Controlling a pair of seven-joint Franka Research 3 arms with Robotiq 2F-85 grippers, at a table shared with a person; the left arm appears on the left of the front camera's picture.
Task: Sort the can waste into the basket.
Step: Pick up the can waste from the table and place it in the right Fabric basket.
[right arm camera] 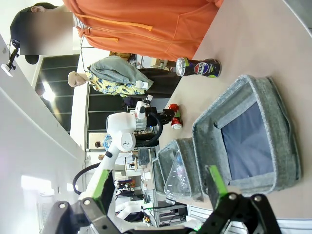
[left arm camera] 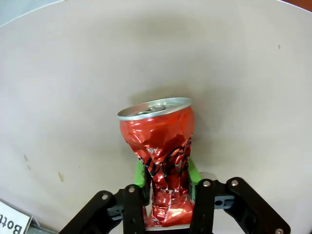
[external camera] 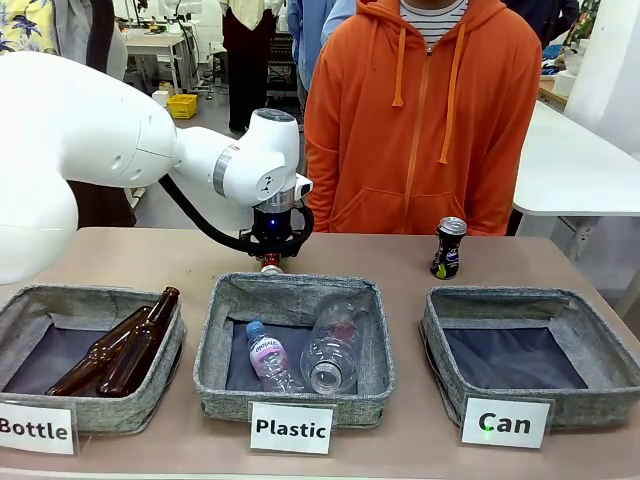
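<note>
You have the left gripper (left arm camera: 166, 176) pinching the crushed red can (left arm camera: 160, 146) behind the Plastic basket (external camera: 296, 287), the right gripper (right arm camera: 157, 179) spread, and the black can (external camera: 449, 249) upright behind the Can basket (external camera: 520, 297).

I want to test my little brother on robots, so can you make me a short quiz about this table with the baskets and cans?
1. True or false: the left gripper is shut on the crushed red metal can with silver ends.
2. What lies in the grey woven-fabric basket labelled "Can"? A. a spoon. B. nothing. C. a glass cup.
3. Where does the black metal can with a silver top stand?

Key: 1 true; 2 B; 3 upright on the tan table, just beyond that basket.
</note>
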